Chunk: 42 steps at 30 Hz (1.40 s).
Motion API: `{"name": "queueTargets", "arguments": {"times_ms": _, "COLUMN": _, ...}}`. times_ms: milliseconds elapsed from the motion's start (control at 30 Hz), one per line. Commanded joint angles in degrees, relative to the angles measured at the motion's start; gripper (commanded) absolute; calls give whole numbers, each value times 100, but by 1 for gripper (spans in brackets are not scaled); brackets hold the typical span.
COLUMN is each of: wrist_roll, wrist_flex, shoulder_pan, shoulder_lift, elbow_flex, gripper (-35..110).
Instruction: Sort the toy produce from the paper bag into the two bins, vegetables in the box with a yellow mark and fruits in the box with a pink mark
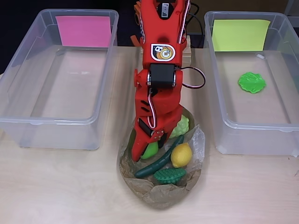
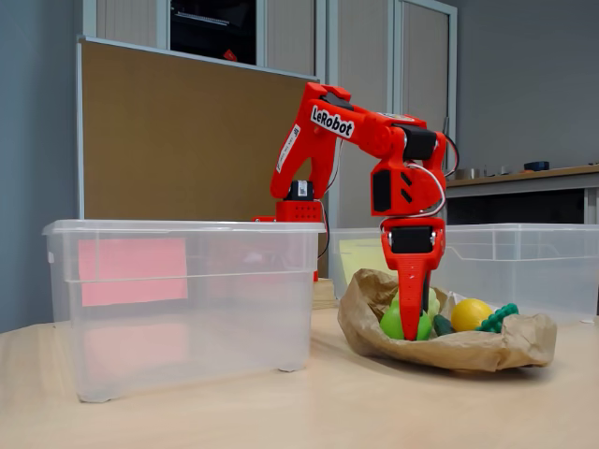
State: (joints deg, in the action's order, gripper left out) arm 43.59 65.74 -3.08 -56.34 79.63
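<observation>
The crumpled paper bag (image 1: 161,193) (image 2: 449,351) lies open at the table's front centre. In it are a light green round fruit (image 1: 151,150) (image 2: 390,324), a pale green bumpy piece (image 1: 181,126), a yellow lemon (image 1: 181,155) (image 2: 470,314), a dark green cucumber (image 1: 158,164) and a dark green bumpy piece (image 1: 169,175) (image 2: 496,316). My red gripper (image 1: 142,154) (image 2: 413,327) reaches down into the bag, its long finger against the light green fruit. How far the jaws stand apart is hidden by the arm. A green lettuce leaf (image 1: 252,82) lies in the yellow-marked box (image 1: 219,121).
The pink-marked clear box (image 1: 28,126) (image 2: 187,309) stands at the left in the overhead view with nothing inside. The yellow-marked box (image 2: 552,262) stands at the right. Both are close beside the bag. Bare table runs along the front edge.
</observation>
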Motion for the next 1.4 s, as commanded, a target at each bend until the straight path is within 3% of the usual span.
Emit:
{"name": "queueTargets", "arguments": {"times_ms": 0, "wrist_roll": -9, "wrist_flex": 264, "shoulder_pan": 35, "shoulder_lift": -167, "elbow_flex": -26, "gripper": 36}}
{"name": "queueTargets", "arguments": {"times_ms": 667, "wrist_roll": -264, "wrist_flex": 949, "shoulder_pan": 290, "shoulder_lift": -290, "elbow_flex": -123, "gripper": 15}}
{"name": "queueTargets", "arguments": {"times_ms": 1067, "wrist_roll": -123, "wrist_flex": 2900, "shoulder_pan": -26, "shoulder_lift": -1995, "elbow_flex": -2057, "gripper": 16}}
{"name": "queueTargets", "arguments": {"times_ms": 1233, "wrist_roll": 255, "wrist_flex": 2988, "shoulder_pan": 686, "shoulder_lift": -3577, "elbow_flex": -1239, "gripper": 17}}
{"name": "queueTargets", "arguments": {"times_ms": 1367, "wrist_roll": 536, "wrist_flex": 3296, "shoulder_pan": 2039, "shoulder_lift": -4755, "elbow_flex": -290, "gripper": 16}}
